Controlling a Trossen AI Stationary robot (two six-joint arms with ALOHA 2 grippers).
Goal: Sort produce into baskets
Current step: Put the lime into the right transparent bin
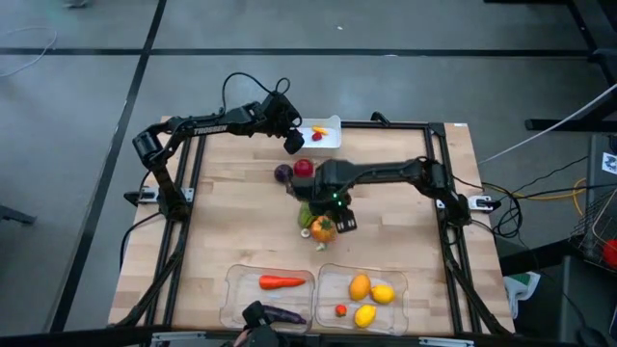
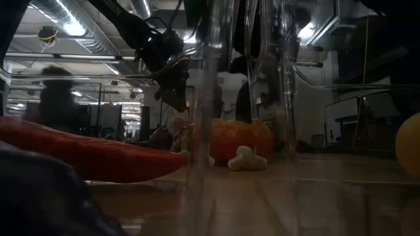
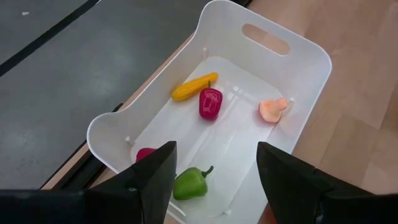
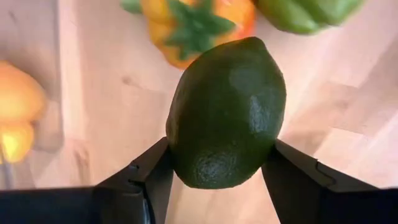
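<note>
My right gripper [image 4: 221, 163] points down over the middle of the table [image 1: 231, 222] and is shut on a dark green lime [image 4: 227, 106]. Below it on the wood lie an orange pepper [image 1: 323, 228] and a green pepper [image 1: 306, 214]. A red apple [image 1: 304, 169] and a purple piece [image 1: 282, 173] lie just beyond. My left gripper [image 3: 214, 177] hangs open above the white bin [image 3: 311, 68] at the table's far edge and touches nothing. In the bin lie a red pepper [image 3: 210, 102], a yellow piece [image 3: 194, 86], a green pepper [image 3: 189, 183] and a pink piece [image 3: 272, 109]. My right gripper pinches the lime between its two fingers, one on each of its rounded sides [image 4: 180, 155], toward one end. The fingers [image 4: 152, 171] come from above, pointing down, and lie across the lime. The lime is lifted clear of the table, above the orange pepper.
Two clear trays stand at the near edge. The left one [image 1: 236, 289] holds an orange carrot [image 1: 281, 282] and a purple eggplant [image 1: 281, 314]. The right one [image 1: 397, 313] holds yellow and orange fruit [image 1: 371, 289]. A small white piece [image 1: 307, 233] lies by the orange pepper. A black frame [image 1: 453, 241] borders the table.
</note>
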